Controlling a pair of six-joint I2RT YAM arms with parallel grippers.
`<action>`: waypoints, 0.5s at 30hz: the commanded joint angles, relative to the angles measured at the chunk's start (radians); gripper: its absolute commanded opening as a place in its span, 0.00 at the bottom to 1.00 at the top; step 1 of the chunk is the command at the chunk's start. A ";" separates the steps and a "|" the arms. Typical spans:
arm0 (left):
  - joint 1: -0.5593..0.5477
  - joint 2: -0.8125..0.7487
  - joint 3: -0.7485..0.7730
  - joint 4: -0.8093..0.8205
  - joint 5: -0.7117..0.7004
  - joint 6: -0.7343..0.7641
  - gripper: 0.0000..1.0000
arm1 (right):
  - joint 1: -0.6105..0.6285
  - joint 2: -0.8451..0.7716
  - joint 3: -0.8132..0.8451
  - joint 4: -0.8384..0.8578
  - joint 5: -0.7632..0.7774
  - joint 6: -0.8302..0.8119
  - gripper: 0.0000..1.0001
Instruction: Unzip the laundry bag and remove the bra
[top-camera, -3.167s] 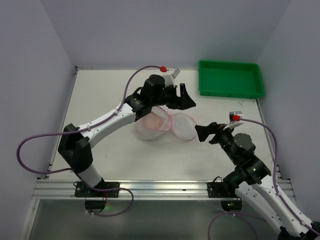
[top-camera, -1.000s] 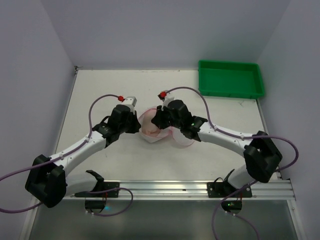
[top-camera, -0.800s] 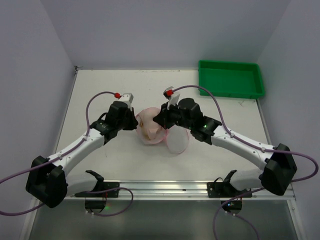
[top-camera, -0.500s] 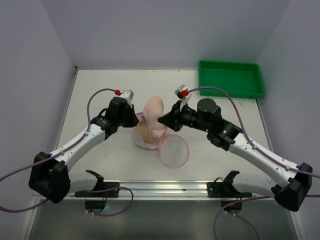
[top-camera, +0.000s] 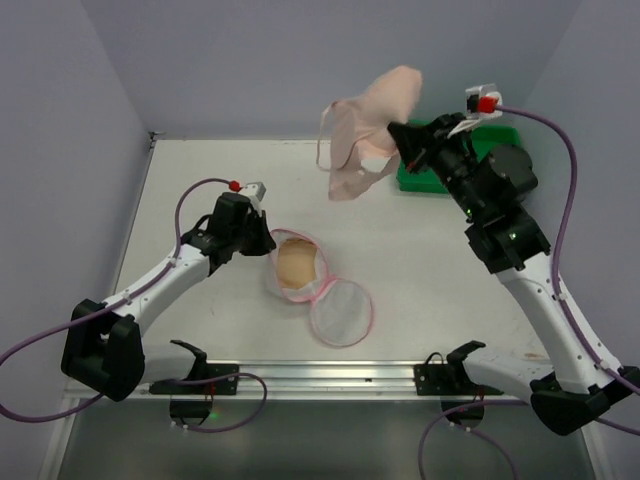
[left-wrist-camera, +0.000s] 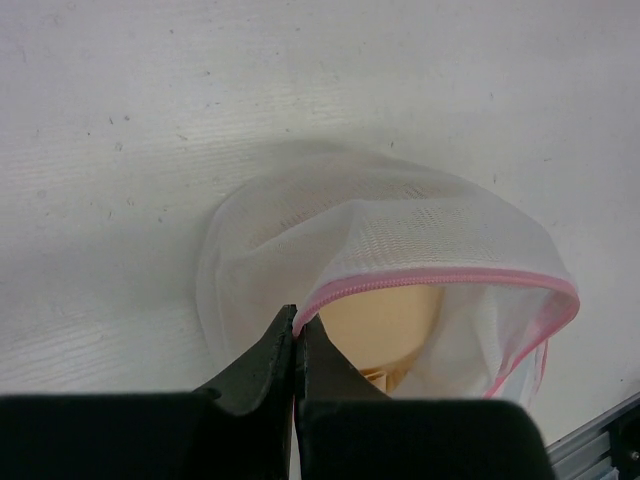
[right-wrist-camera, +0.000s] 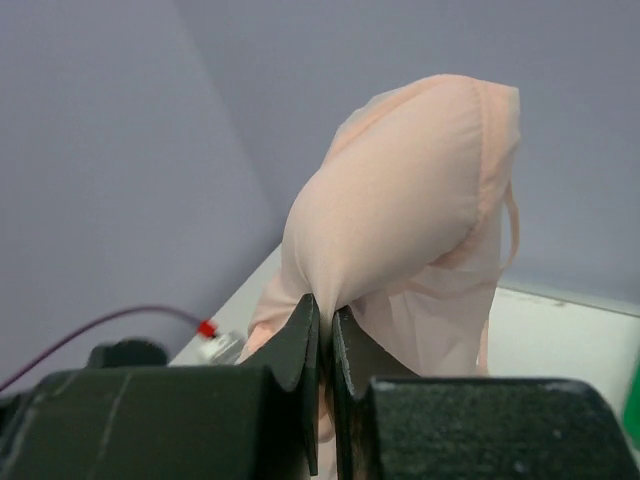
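While the bra (top-camera: 365, 135) hangs high above the table (top-camera: 200, 180), well clear of the bag (top-camera: 298, 268), you have it pinched in the right gripper (top-camera: 402, 137), the jaws closed to a sliver on a fold of pale pink fabric. In the right wrist view a rounded cup bulges above the fingertips, and in the top view thin straps loop down below the cups.

The bag lies near the middle of the table, unzipped, its two round mesh halves spread apart. One half gapes upward; the flat half (top-camera: 341, 312) lies just beside it, toward the near edge.

Your left gripper (top-camera: 262, 243) is clamped on the pink trim (left-wrist-camera: 440, 280) at the rim of the gaping half, the jaws all but meeting with mesh and trim between them. Inside that half a tan rounded shape (top-camera: 293, 263) shows through the opening; you cannot tell from these views what it is.

A green tray (top-camera: 425, 183) sits at the table's far right corner, partly hidden behind the right arm and the bra.
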 joint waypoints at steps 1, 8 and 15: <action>0.019 -0.008 0.018 -0.025 0.064 0.044 0.00 | -0.110 0.108 0.081 0.008 0.223 0.033 0.00; 0.033 -0.005 0.015 -0.017 0.081 0.049 0.00 | -0.290 0.427 0.275 -0.015 0.467 0.189 0.00; 0.042 -0.005 0.004 0.006 0.110 0.043 0.00 | -0.376 0.746 0.456 -0.032 0.597 0.320 0.00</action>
